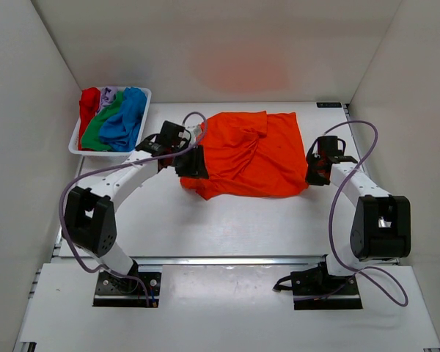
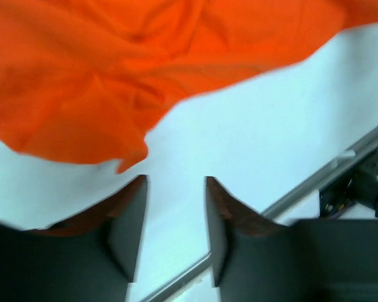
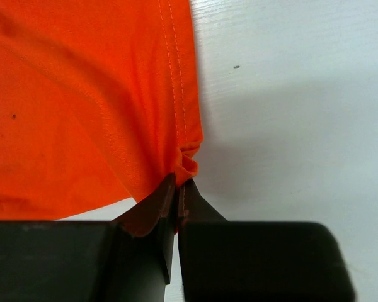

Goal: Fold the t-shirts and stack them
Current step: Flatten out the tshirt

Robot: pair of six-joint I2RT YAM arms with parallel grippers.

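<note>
The orange t-shirt [image 1: 253, 154] lies rumpled on the worktop [image 1: 227, 227], nearer its far edge, so the step in hand looks like flattening it before any fold. The right claw [image 3: 178, 189] is pinched tight on the hem corner at the shirt's right side. The left claw [image 2: 175, 189] stands part open and empty, just short of the cloth's near left corner. Next it probably has to reach in, take that corner and pull against the right. The other t-shirts [image 1: 114, 117] sit in the tray [image 1: 147, 99] at the far left corner.
</note>
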